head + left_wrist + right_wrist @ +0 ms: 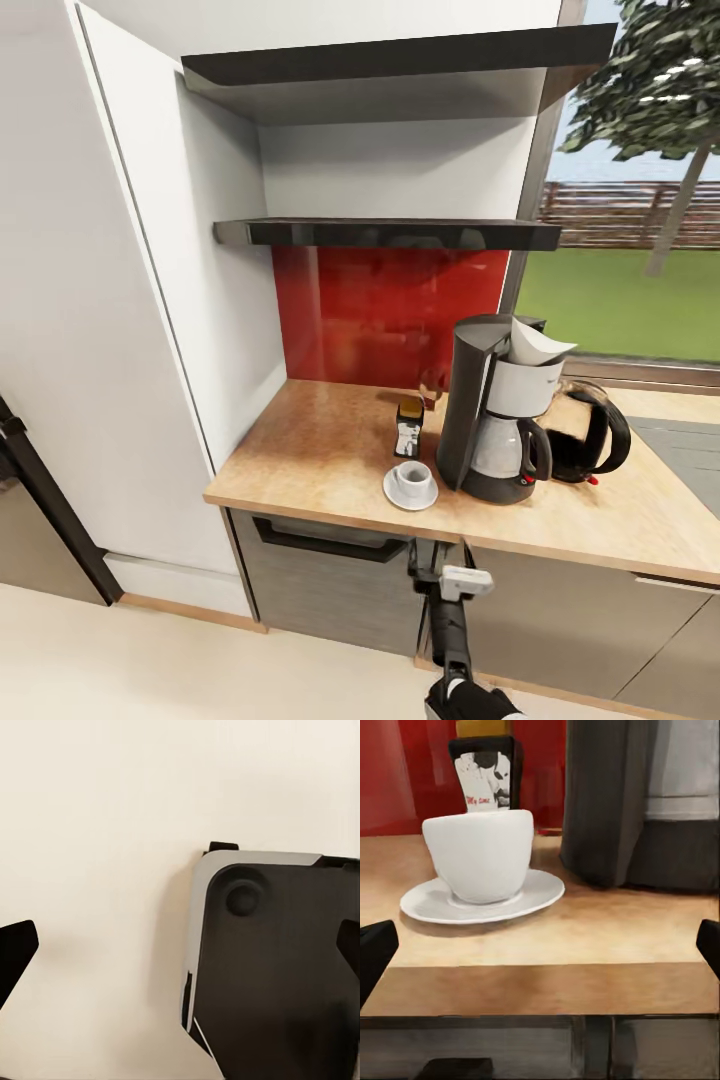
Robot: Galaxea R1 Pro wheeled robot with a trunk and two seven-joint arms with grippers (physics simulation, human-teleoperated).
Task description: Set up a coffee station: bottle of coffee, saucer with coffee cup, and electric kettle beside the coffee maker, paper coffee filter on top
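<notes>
- Coffee maker (490, 410): stands upright on the countertop (300, 450), just left of the kettle (590, 435); its carafe sits in the base with the handle facing right.
- Filter (535, 345): white cone seated in the top of the coffee maker, tilted toward the window side.
- Kettle: on the countertop just beside the coffee maker, partly hidden behind the carafe; whether the two touch cannot be told.
- Saucer (410, 492): flat on the countertop near the front edge, just left of the coffee maker's base and apart from it. In the right wrist view the saucer (480, 898) lies clear of the machine's dark body (607, 802).
- Cup (411, 476): upright on the saucer, centred; seen close in the right wrist view (480, 853).
- Bottle (408, 425): upright on the countertop behind the cup, near the coffee maker; in the right wrist view its label (484, 772) shows directly behind the cup.
- Shelf (390, 233): thin black board above the red backsplash (390, 310).
- Right gripper (447, 572): in front of the counter edge, below worktop level, aimed at the cup; in the right wrist view the fingertips (375, 949) sit at both margins, spread wide, holding nothing.
- Left gripper (180, 952): fingertips spread wide, nothing between them; it points down at a pale floor (90, 832) and a dark grey-edged panel (277, 967).
</notes>
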